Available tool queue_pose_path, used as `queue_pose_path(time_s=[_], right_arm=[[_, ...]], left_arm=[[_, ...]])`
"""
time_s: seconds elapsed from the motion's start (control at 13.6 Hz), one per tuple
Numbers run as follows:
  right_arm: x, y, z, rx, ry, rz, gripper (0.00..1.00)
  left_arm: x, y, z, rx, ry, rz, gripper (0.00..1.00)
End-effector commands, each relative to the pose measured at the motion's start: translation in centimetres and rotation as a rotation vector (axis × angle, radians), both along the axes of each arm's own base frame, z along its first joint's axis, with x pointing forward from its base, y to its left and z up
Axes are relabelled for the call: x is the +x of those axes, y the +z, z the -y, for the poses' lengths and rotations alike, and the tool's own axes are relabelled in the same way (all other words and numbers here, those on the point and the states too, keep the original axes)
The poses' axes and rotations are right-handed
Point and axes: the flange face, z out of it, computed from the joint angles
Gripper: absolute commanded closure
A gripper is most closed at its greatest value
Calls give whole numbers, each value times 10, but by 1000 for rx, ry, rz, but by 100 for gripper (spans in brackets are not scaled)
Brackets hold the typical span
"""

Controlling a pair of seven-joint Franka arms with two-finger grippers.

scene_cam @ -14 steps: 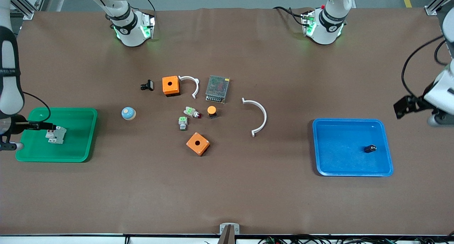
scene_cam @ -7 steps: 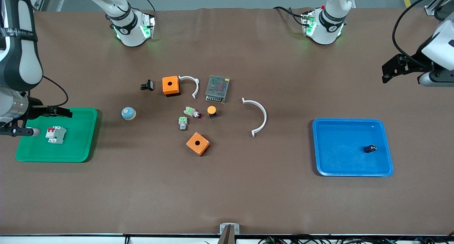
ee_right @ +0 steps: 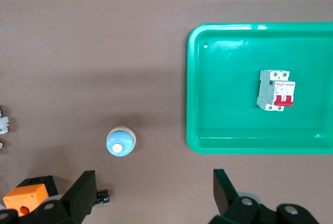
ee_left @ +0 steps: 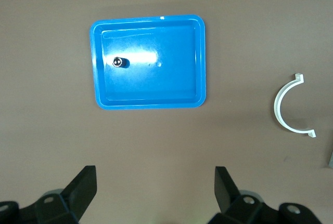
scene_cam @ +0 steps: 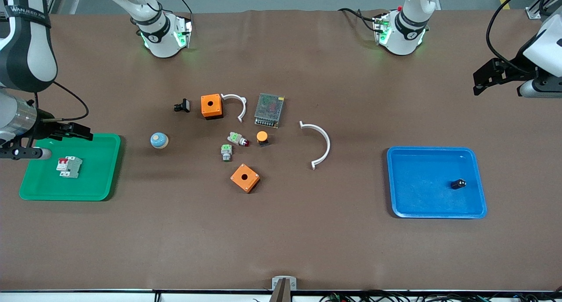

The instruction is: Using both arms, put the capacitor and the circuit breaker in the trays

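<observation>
The circuit breaker (scene_cam: 69, 167), a light-grey block with red levers, lies in the green tray (scene_cam: 96, 179) at the right arm's end; it also shows in the right wrist view (ee_right: 276, 90). The capacitor (scene_cam: 458, 184), a tiny black cylinder, lies in the blue tray (scene_cam: 417, 192) at the left arm's end, and also shows in the left wrist view (ee_left: 119, 62). My right gripper (scene_cam: 81, 131) is open and empty, raised over the green tray's edge. My left gripper (scene_cam: 483, 79) is open and empty, raised over bare table beside the blue tray.
In the table's middle lie two orange boxes (scene_cam: 211, 106) (scene_cam: 245, 177), two white curved pieces (scene_cam: 319, 144) (scene_cam: 237, 104), a mesh-topped box (scene_cam: 269, 109), a black clip (scene_cam: 182, 105), an orange-capped button (scene_cam: 262, 138), grey parts with green tops (scene_cam: 226, 152) and a blue-white dome (scene_cam: 159, 140).
My right gripper has lifted off the circuit breaker, leaving it in the green tray. My left gripper has risen and drawn away from the blue tray toward the bases.
</observation>
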Motion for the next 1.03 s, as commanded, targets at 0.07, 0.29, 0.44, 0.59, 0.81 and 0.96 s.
queue_pose_path(time_s=[0.07, 0.29, 0.44, 0.59, 0.81, 0.96], right_arm=[[-9, 59, -17, 10, -50, -3, 1], [-4, 104, -14, 6, -49, 38, 0], [-5, 135, -13, 3, -52, 61, 0], [-4, 151, -9, 4, -59, 95, 0], [-4, 168, -7, 0, -65, 130, 0], [-5, 175, -7, 0, -61, 137, 0]], left_arm=[[-3, -4, -2, -14, 8, -16, 0], [-4, -6, -8, -13, 23, -29, 0], [-3, -7, -8, -8, 22, -31, 0], [-3, -10, -11, -14, 34, -37, 0], [-2, -8, -12, -20, 38, -30, 0], [-1, -8, -11, -21, 35, -29, 0]])
